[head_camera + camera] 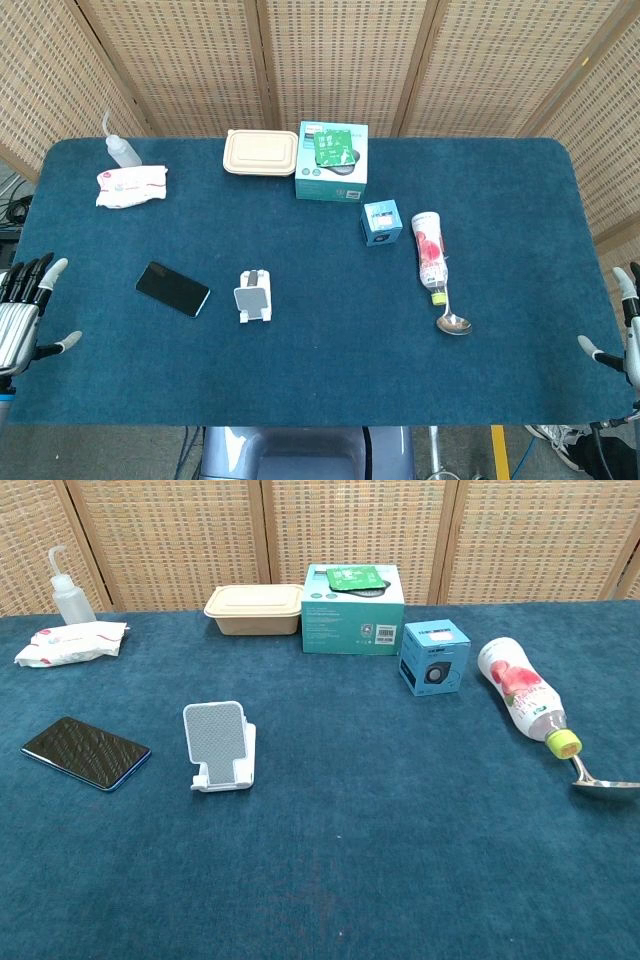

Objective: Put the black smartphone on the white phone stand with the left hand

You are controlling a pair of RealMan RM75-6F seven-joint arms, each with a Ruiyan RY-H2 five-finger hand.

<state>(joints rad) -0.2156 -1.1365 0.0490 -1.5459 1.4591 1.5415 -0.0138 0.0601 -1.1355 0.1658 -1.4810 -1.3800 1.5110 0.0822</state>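
The black smartphone (173,289) (86,753) lies flat on the blue tablecloth, left of centre. Just to its right stands the white phone stand (253,297) (220,746), with nothing on it. My left hand (24,313) hovers at the table's left edge, fingers spread and holding nothing, well left of the phone. My right hand (620,335) shows at the far right edge, fingers apart and holding nothing. Neither hand appears in the chest view.
At the back: a squeeze bottle (121,150), a wipes pack (130,186), a beige lidded container (261,152) and a teal box (332,161). A small blue box (381,222), a lying bottle (429,250) and a spoon (452,318) sit right of centre.
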